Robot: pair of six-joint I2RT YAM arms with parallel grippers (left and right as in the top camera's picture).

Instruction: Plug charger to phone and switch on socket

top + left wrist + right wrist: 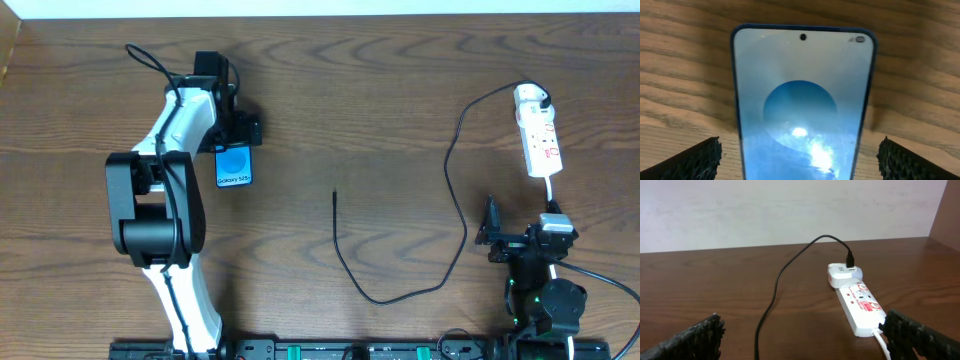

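Black-framed phone point(802, 100) lies flat on desk point(400, 80), straddled by spread left end effector point(800, 160), ungripped. Right end effector point(805, 340) is spread and empty near socket point(540, 140). Charger point(335, 220) tip lies mid-desk, well apart from phone. Best to clamp phone's long edges squarely, port end clear.

Overhead looks down; left wrist close over phone point(800, 100), right wrist facing socket point(860, 305).

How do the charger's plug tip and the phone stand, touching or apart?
Apart. The overhead view shows the plug tip lying alone, a wide gap between it and the phone.
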